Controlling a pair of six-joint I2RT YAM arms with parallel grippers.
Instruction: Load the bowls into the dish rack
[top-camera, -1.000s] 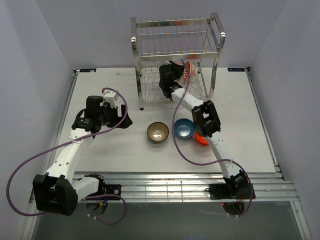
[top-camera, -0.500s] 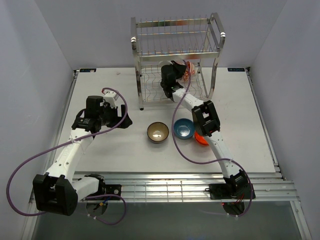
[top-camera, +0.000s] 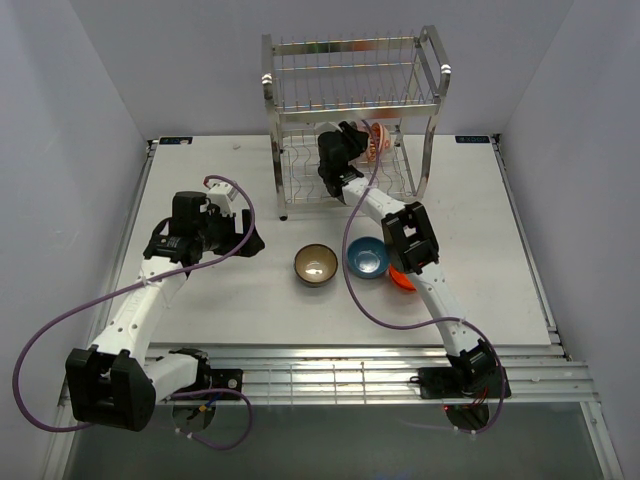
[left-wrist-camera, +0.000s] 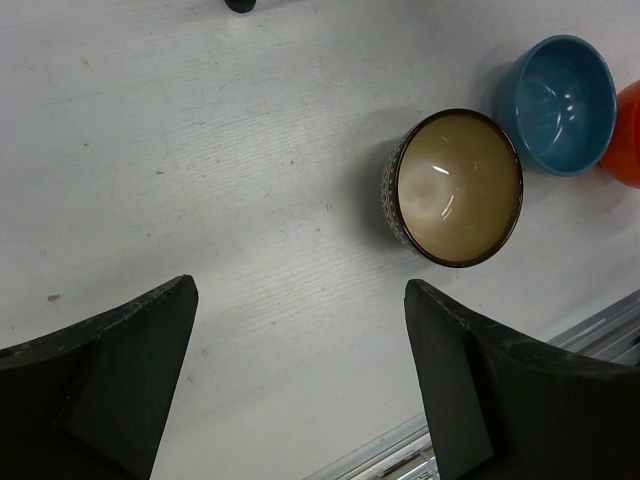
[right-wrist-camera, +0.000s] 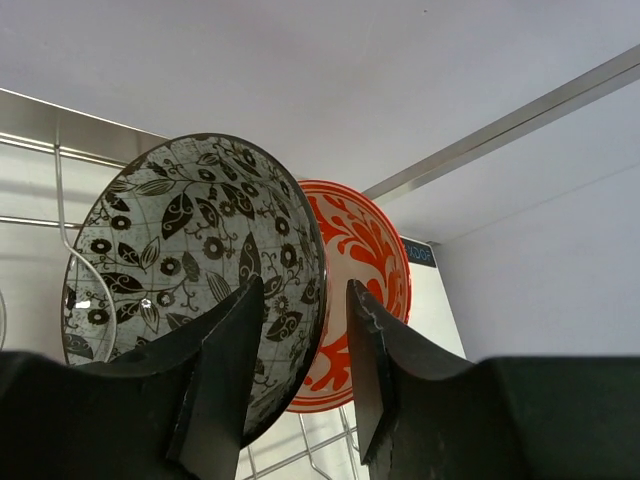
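In the right wrist view a black-and-white floral bowl (right-wrist-camera: 190, 270) stands on edge in the dish rack (top-camera: 350, 100). A red-and-white patterned bowl (right-wrist-camera: 365, 290) stands just behind it and also shows from above (top-camera: 377, 143). My right gripper (right-wrist-camera: 305, 290) reaches into the lower tier (top-camera: 358, 142). Its jaws straddle the floral bowl's rim, open, with a gap at the right finger. On the table sit a brown bowl (top-camera: 316, 265), a blue bowl (top-camera: 368, 257) and an orange bowl (top-camera: 403, 278). My left gripper (left-wrist-camera: 300, 290) hovers open and empty, left of the brown bowl (left-wrist-camera: 458, 187).
The rack's top tier (top-camera: 350, 62) holds nothing. A metal rack bar (right-wrist-camera: 80, 125) and a wire loop cross the right wrist view. The right arm's forearm (top-camera: 412, 240) passes over part of the orange bowl. A slatted metal rail (top-camera: 350, 375) runs along the table's near edge.
The right gripper has shifted slightly inside the rack's lower tier. The left arm and the three bowls on the table are as before.
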